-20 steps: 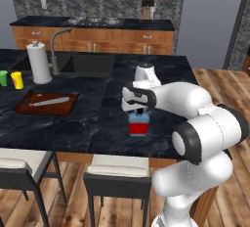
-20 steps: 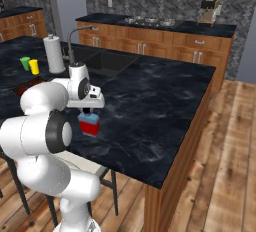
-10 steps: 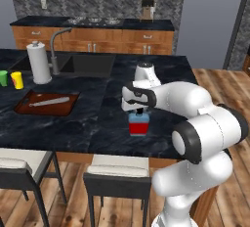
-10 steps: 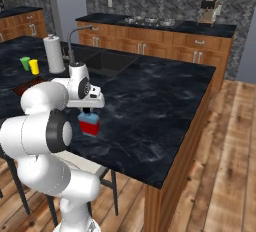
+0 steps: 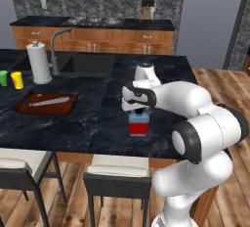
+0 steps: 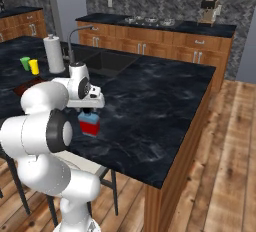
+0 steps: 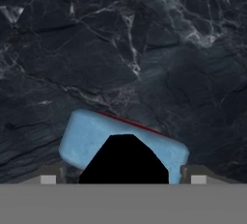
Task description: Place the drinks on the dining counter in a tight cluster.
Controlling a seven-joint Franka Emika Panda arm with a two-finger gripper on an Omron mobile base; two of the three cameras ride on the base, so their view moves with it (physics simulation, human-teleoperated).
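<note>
The gripper (image 5: 140, 109) hangs straight over the squat blue-and-red bottle (image 5: 138, 124), its jaws spread wide to either side of the black cap and not clamped on it. The bottle stands upright on the black marble surface (image 5: 93, 118), near the front edge with the stools (image 5: 117, 182). A cutting board (image 5: 46, 103) and paper towel roll (image 5: 38, 62) sit toward the left.

No lettering, label, brand or number can be read on anything in these views.
</note>
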